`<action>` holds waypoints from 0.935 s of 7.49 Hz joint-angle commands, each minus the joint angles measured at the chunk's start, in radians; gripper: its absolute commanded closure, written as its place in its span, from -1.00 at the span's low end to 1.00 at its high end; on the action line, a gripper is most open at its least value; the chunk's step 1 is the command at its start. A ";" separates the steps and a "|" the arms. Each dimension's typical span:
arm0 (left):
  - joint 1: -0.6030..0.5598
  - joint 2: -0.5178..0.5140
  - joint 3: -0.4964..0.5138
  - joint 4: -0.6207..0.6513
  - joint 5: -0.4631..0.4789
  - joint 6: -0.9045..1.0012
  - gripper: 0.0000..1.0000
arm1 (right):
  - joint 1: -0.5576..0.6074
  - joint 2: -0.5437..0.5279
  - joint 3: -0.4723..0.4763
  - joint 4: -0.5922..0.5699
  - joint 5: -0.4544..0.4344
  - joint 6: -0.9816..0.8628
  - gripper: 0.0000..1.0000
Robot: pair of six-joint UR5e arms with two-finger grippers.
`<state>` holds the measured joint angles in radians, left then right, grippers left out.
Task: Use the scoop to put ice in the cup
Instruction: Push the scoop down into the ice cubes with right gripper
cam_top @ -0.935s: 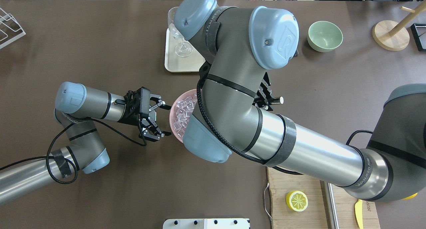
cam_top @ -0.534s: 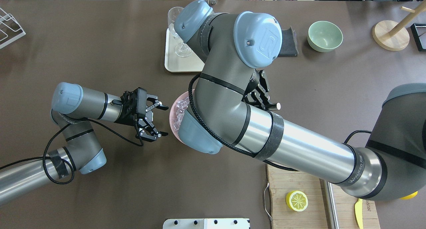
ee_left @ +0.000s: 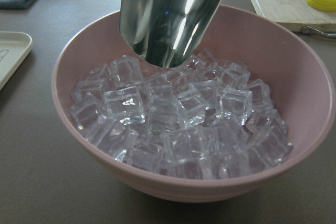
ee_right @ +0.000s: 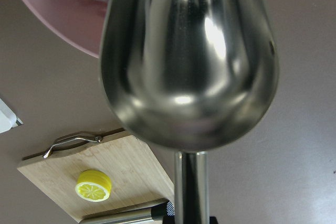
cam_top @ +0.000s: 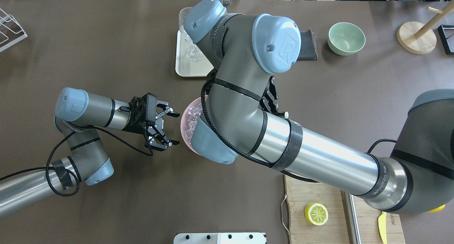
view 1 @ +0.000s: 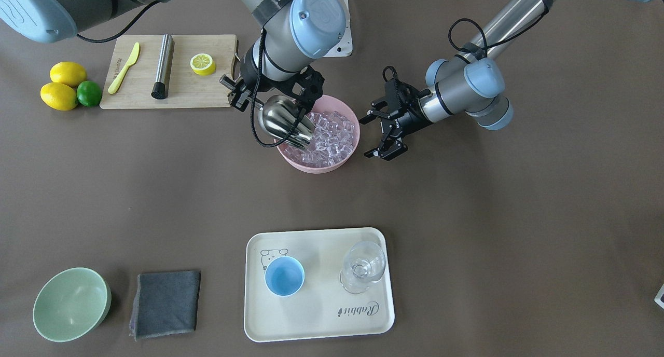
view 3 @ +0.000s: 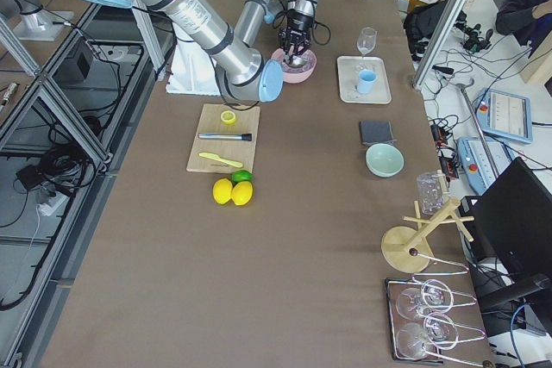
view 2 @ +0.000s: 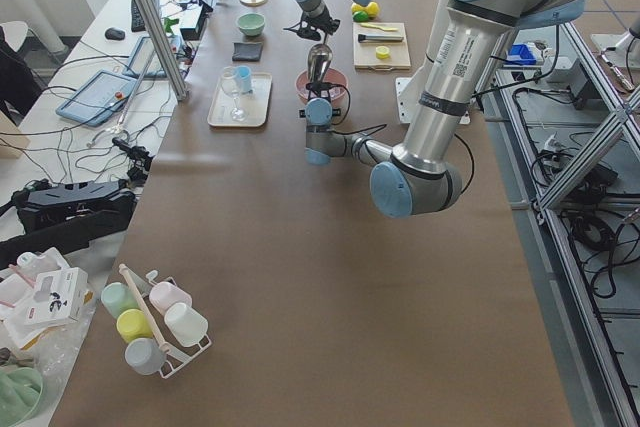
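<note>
Steel scoop [view 1: 282,119] tip just above ice [ee_left: 178,124]; your right gripper [view 1: 237,93] grips its handle, left gripper [view 1: 365,138] wide, empty; next you dig, lift flat, go to cup [view 1: 284,276]

The cream tray [view 1: 290,323] reads "Rabbit" in script.

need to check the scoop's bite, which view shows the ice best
Left wrist view: ice fills the frame, scoop just above it. Front view shows it smaller; overhead, the right arm hides most; right wrist, a corner; side views, tiny.
</note>
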<state>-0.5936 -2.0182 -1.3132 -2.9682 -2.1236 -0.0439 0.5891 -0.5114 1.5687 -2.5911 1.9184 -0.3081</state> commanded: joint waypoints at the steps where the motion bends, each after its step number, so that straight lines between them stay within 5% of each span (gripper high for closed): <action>1: 0.001 -0.004 0.000 -0.008 0.004 -0.001 -0.96 | -0.002 -0.001 0.005 0.031 0.017 0.030 1.00; 3: 0.002 -0.002 0.000 -0.011 0.004 -0.001 -0.96 | -0.021 -0.007 0.013 0.042 0.030 0.061 1.00; 5: 0.000 -0.001 0.000 -0.011 0.004 -0.001 -0.96 | -0.028 -0.071 0.145 0.042 0.028 0.076 1.00; 7: 0.000 -0.001 0.000 -0.012 0.004 -0.001 -0.96 | -0.028 -0.094 0.175 0.067 0.021 0.092 1.00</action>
<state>-0.5935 -2.0189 -1.3131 -2.9790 -2.1200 -0.0445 0.5623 -0.5802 1.7077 -2.5478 1.9458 -0.2311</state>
